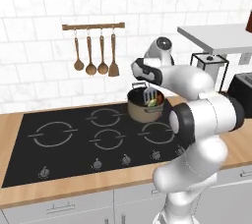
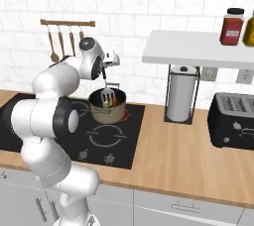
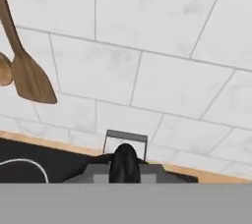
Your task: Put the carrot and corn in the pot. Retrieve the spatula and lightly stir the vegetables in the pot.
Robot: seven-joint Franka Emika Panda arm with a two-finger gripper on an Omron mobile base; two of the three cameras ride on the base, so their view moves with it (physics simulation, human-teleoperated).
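Spatula (image 1: 150,96), the small one with the slotted grey metal blade and thin black handle, hangs blade-down from my gripper (image 1: 142,86), whose jaws are pinched tight on the handle top. Directly below the gripper sits the small round tan-bronze pot (image 1: 143,111) with its dark rim, and the blade dips inside it beside the slim orange-red carrot (image 2: 114,102) and the stubby yellow corn cob (image 1: 154,102), both already in the pot.

My worry is the stir itself. The grip is high on a thin handle, so I judge any hard sideways push against the vegetables could twist the spatula in the jaws or let it slip out. A wide sweep could catch the pot wall and shove or tip the light pot across the smooth black glass cooktop (image 1: 59,154). A quick flick could flip the carrot over the rim.

The cooktop is set into a pale wooden counter (image 2: 173,165). Behind the gripper is white tiled wall (image 3: 162,46); to its left hangs a rail of brown wooden spoons and a wooden spatula (image 1: 113,56). Off to its right stand a paper towel holder (image 2: 181,95) under a white shelf (image 2: 198,49), and a black toaster (image 2: 233,121).
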